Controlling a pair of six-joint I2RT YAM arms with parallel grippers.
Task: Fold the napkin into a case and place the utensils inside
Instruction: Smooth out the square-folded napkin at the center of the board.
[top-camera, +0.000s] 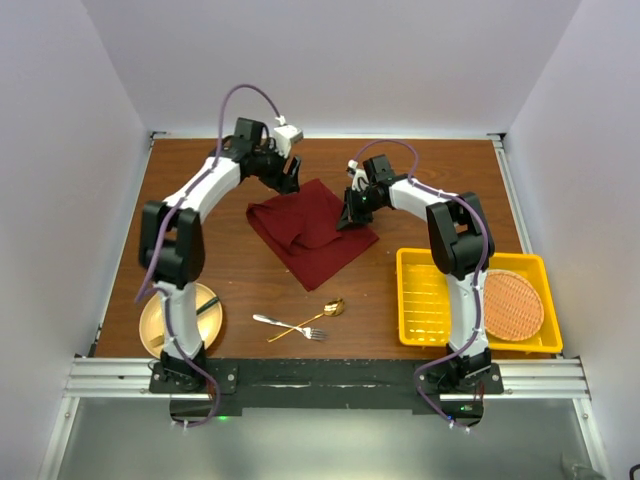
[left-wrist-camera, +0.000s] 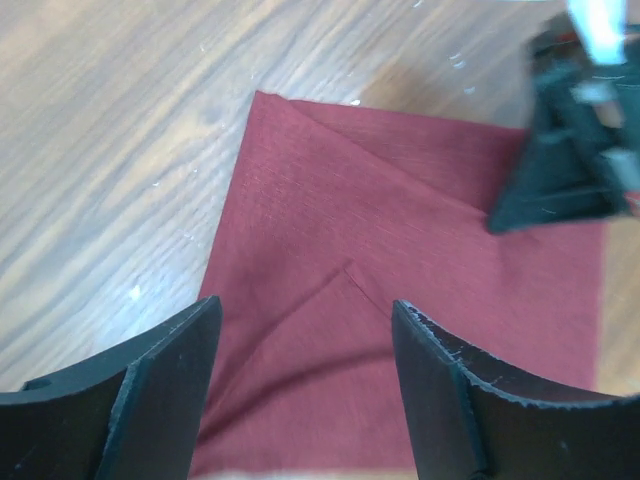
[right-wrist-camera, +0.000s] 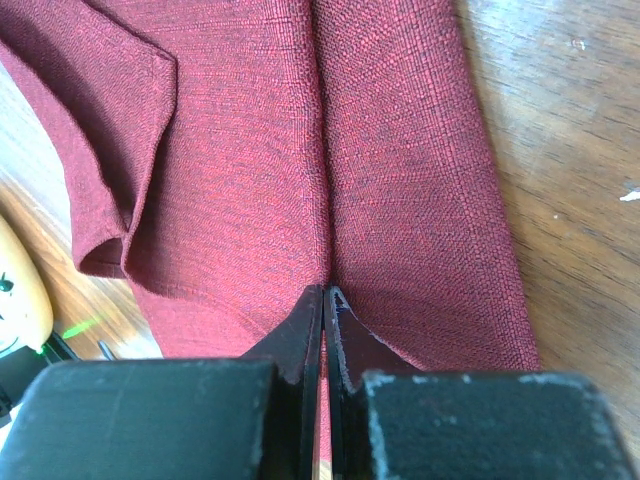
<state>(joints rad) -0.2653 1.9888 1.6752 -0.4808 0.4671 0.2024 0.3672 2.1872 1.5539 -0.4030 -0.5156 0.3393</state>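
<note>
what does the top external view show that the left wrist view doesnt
Only top external: the fork and spoon lying crossed near the front edge, the yellow tray holding the orange mat, and the plate. Only left wrist: the left gripper up close, jaws open and empty, plus the diagonal fold lines in the napkin. Both: the maroon napkin, the right gripper on it, the wooden table.
</note>
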